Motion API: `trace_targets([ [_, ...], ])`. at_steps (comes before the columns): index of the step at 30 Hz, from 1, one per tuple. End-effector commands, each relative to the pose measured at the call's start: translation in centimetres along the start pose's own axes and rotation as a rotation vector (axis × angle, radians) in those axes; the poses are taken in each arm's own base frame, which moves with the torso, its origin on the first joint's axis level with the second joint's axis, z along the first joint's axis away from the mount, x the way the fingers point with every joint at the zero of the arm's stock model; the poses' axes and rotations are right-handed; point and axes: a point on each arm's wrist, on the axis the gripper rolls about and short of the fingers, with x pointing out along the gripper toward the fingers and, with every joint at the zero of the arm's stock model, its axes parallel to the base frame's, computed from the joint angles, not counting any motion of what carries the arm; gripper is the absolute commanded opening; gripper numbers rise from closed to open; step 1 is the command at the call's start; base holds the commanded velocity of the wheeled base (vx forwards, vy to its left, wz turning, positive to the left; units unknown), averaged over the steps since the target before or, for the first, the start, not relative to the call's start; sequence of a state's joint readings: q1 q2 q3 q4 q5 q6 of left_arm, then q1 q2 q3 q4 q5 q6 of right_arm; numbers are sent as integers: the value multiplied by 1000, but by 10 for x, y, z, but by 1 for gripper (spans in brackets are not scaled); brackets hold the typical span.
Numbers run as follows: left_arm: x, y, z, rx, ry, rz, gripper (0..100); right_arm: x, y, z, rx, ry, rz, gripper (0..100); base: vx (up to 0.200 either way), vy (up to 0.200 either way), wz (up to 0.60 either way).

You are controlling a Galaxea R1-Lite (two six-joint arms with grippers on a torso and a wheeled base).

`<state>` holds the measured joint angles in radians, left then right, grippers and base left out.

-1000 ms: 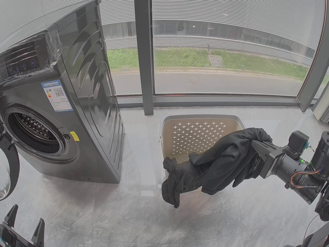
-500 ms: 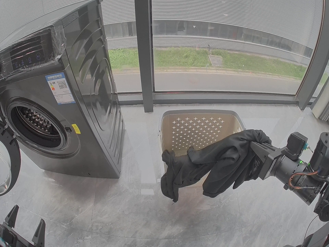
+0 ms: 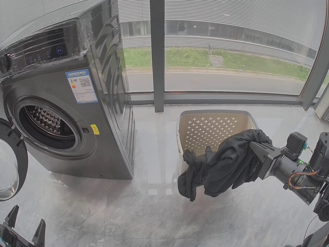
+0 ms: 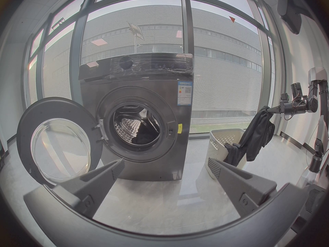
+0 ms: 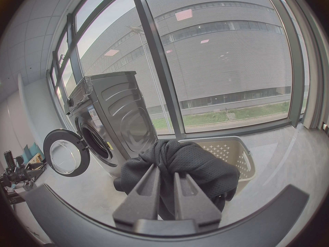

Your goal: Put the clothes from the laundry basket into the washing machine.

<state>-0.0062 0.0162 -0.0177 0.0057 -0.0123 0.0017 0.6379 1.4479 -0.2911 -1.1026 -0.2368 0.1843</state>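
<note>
Head view — right jaws clamp dark garment (image 3: 226,160) at laundry basket (image 3: 209,131) — left jaws wide.

Pale grey polished stone floor (image 3: 144,203), glossy, daylight reflecting. Floor-to-ceiling window (image 3: 222,35) behind, dark metal mullion (image 3: 157,45) upright, low dark sill (image 3: 222,99). Outside: paved road (image 3: 212,83), grass strip (image 3: 185,57), long ribbed grey building (image 3: 257,4). Overhead, white panelled ceiling (image 5: 37,14). Light flat, even.
</note>
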Motion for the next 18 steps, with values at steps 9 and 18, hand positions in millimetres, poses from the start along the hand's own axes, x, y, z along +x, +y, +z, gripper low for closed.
trace_targets([
  [9, 0, 0, -3, 0, -1, -1, 100, 0, 7, -1, -1, 4, 41, 0, 0, 200, 0],
  [18, 0, 0, -3, 0, -1, -1, 100, 1, 16, -6, 2, 26, 89, 0, 0, 200, 0],
])
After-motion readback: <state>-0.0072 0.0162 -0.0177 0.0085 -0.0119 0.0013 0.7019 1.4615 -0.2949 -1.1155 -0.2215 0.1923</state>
